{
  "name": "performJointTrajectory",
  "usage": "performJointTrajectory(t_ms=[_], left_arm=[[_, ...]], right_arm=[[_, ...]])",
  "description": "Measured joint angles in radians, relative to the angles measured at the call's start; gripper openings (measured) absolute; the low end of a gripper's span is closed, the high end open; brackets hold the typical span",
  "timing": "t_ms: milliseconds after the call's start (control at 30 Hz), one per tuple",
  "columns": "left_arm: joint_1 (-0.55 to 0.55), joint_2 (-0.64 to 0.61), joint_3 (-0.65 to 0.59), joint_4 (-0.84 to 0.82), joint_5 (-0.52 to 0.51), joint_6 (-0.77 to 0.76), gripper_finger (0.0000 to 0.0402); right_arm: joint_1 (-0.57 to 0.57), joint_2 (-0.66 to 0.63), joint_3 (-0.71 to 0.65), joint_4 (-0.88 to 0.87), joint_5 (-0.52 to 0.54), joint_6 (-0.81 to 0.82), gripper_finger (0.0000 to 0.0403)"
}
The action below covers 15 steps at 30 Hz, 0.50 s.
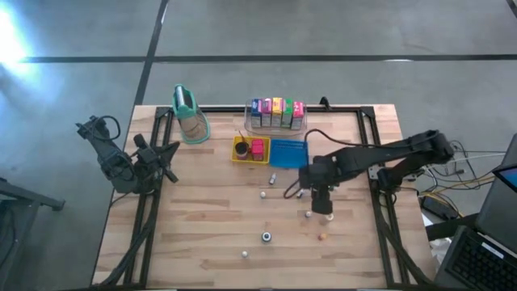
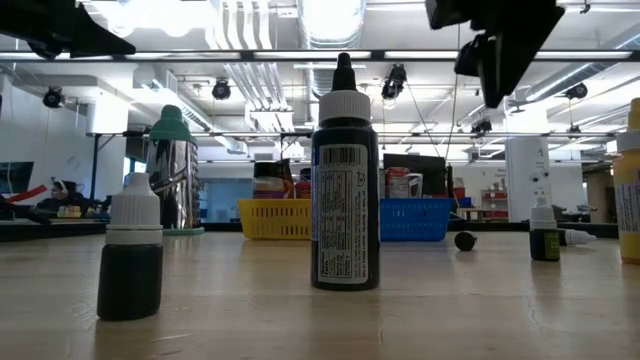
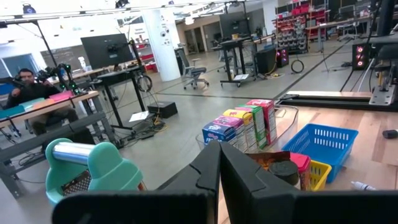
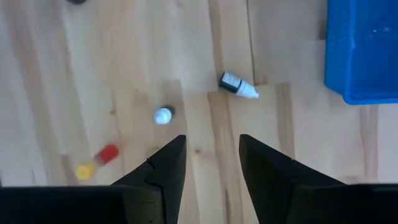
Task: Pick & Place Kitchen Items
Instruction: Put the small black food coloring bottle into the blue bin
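Note:
Several colourful cartons point(image 1: 276, 113) stand in a row in a clear bin; the left wrist view shows them too point(image 3: 242, 127). A red block point(image 1: 258, 148) lies in the yellow tray. Small bottles are scattered on the wood: one lying down point(image 4: 238, 86), one upright with a white cap point(image 4: 163, 115), and a red and yellow piece point(image 4: 96, 163). My right gripper point(image 4: 212, 152) hangs open above the table point(image 1: 307, 192), near these bottles and touching none. My left gripper point(image 3: 219, 171) is shut and empty, parked at the table's left edge point(image 1: 149, 162).
The blue tray point(image 1: 288, 152) sits beside the yellow tray point(image 1: 241, 150). A tall silver grater with a teal top point(image 1: 190, 113) stands at the far left. In the low view a tall black bottle point(image 2: 345, 180) and a short white-capped one point(image 2: 130, 260) stand near the camera. More small bottles point(image 1: 266, 236) dot the near side.

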Motion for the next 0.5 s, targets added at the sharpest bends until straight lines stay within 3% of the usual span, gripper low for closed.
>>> performJointTrajectory(t_ms=[500], left_arm=[[0.0,0.001,0.0,-0.007,-0.001,0.005,0.0014]], right_arm=[[0.069,-0.037,-0.015,0.044,-0.003,0.098,0.0133]])
